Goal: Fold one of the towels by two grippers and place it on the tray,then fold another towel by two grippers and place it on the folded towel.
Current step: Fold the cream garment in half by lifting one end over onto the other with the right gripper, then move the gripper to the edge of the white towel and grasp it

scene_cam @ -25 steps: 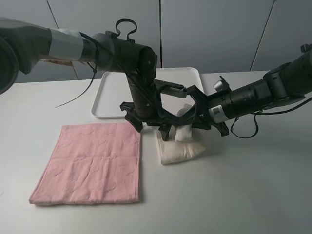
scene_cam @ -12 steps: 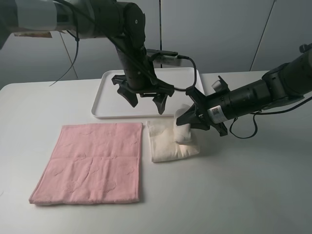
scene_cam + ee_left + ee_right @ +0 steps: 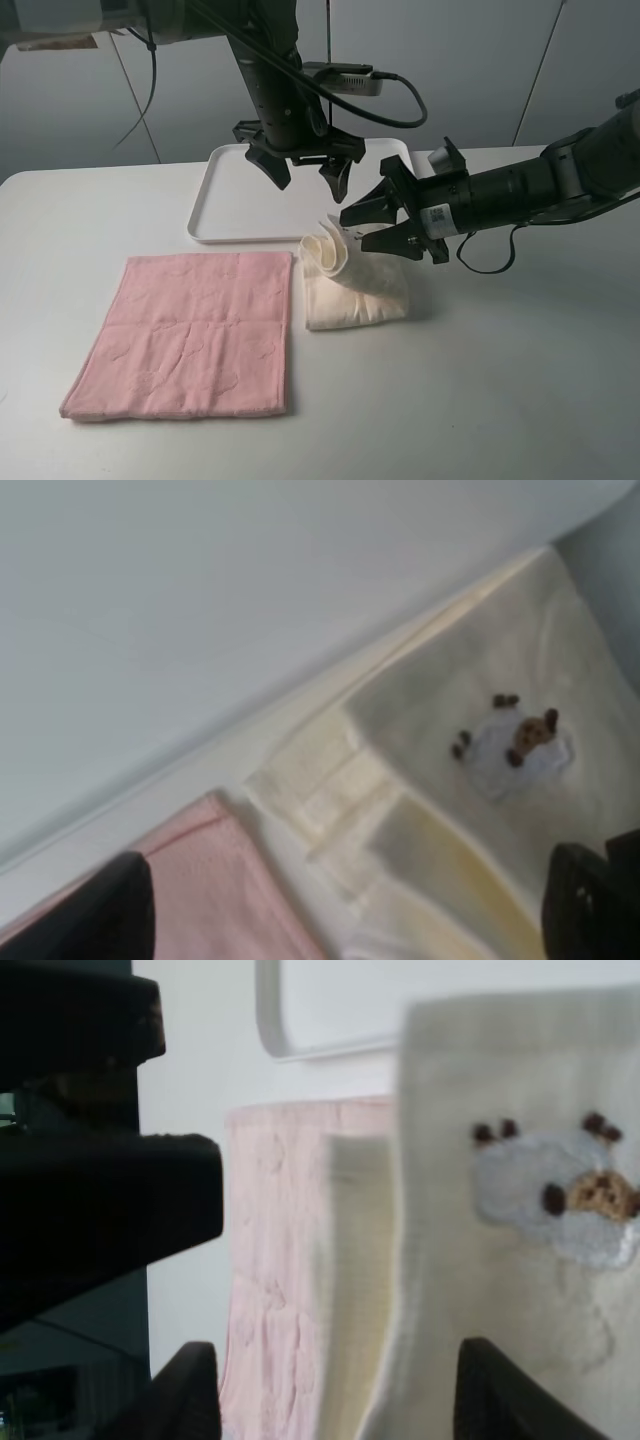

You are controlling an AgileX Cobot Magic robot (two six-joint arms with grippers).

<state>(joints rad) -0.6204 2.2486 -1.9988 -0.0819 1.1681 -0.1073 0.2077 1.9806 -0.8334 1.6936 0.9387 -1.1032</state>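
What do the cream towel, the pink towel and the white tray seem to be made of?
Cream towel: looks like soft terry cloth with a matte finish. It lies in folded layers and curls up at one edge.
Pink towel: likely the same kind of cloth, also matte, with a faint embossed pattern and a hemmed border.
Tray: probably hard plastic, smooth and slightly glossy, with a low moulded rim and rounded corners.

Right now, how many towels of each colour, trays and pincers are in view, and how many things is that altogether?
Cream towel: 1
Pink towel: 1
White tray: 1
Pincers: 2, the left pincer and the right pincer
Total: 5
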